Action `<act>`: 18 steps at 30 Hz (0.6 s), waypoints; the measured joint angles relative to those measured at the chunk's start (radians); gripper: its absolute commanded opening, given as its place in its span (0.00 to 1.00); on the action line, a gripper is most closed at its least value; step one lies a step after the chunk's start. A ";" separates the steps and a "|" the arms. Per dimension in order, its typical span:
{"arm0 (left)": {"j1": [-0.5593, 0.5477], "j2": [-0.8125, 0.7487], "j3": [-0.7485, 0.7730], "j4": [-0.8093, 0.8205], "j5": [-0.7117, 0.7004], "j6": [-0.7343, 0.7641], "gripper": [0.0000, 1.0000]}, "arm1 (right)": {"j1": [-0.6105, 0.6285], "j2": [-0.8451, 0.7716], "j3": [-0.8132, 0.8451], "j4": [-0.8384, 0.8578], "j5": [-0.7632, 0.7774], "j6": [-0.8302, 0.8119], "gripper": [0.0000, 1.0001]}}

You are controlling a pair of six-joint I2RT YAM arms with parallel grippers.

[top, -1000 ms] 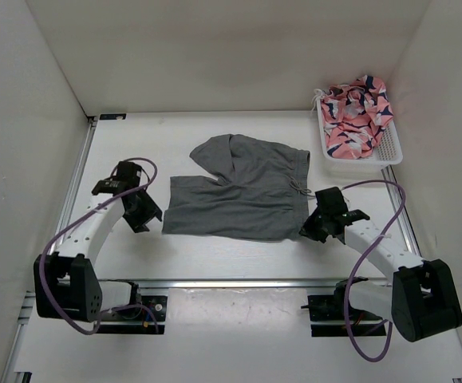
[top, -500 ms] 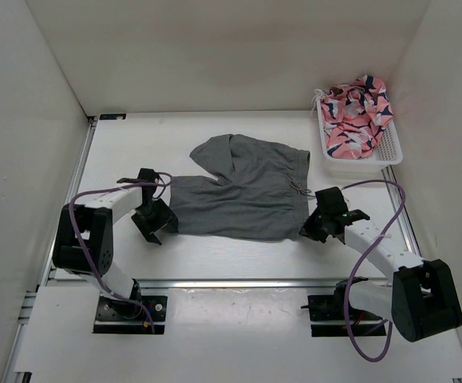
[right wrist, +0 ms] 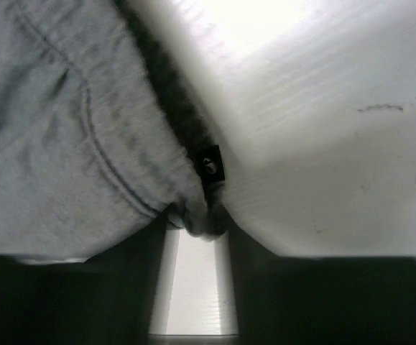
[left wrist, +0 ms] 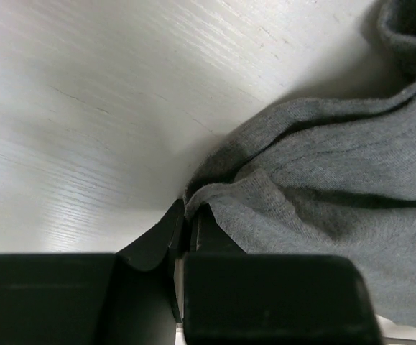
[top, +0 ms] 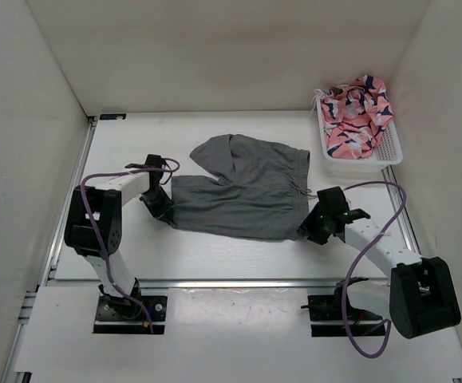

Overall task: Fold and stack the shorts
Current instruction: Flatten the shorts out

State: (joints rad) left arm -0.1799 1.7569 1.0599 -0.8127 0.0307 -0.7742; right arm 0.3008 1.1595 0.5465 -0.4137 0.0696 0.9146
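Observation:
The grey shorts (top: 242, 195) lie spread flat on the white table, waistband to the right, one leg folded up at the back. My left gripper (top: 165, 214) is at the near left leg corner. In the left wrist view it (left wrist: 190, 215) is shut on the hem of the shorts (left wrist: 322, 180). My right gripper (top: 306, 231) is at the near waistband corner. In the right wrist view its jaws (right wrist: 199, 226) stand apart, with the bunched corner of the shorts (right wrist: 64, 129) and a small black label (right wrist: 209, 164) lying between the fingertips.
A white basket (top: 358, 155) at the back right holds a pink patterned garment (top: 357, 112). White walls close in the table on the left, back and right. A metal rail (top: 231, 281) runs along the near edge.
My left arm swung in from the left to the leg corner and its jaws closed on the hem. My right gripper, shut before, has parted its jaws at the waistband corner.

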 measured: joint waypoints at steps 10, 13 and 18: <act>0.000 -0.068 -0.051 0.025 -0.017 0.008 0.10 | -0.031 0.024 -0.018 0.047 -0.130 0.041 0.80; 0.000 -0.079 -0.051 0.027 -0.018 0.015 0.10 | -0.031 0.028 -0.036 0.096 -0.166 0.066 0.76; 0.000 -0.080 -0.049 0.024 -0.018 0.023 0.10 | -0.031 0.079 -0.038 0.148 -0.170 0.084 0.23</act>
State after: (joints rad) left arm -0.1802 1.6768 1.0111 -0.7883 0.0132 -0.7509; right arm 0.2695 1.2381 0.5087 -0.2653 -0.1001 0.9981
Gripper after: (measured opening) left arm 0.144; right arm 0.399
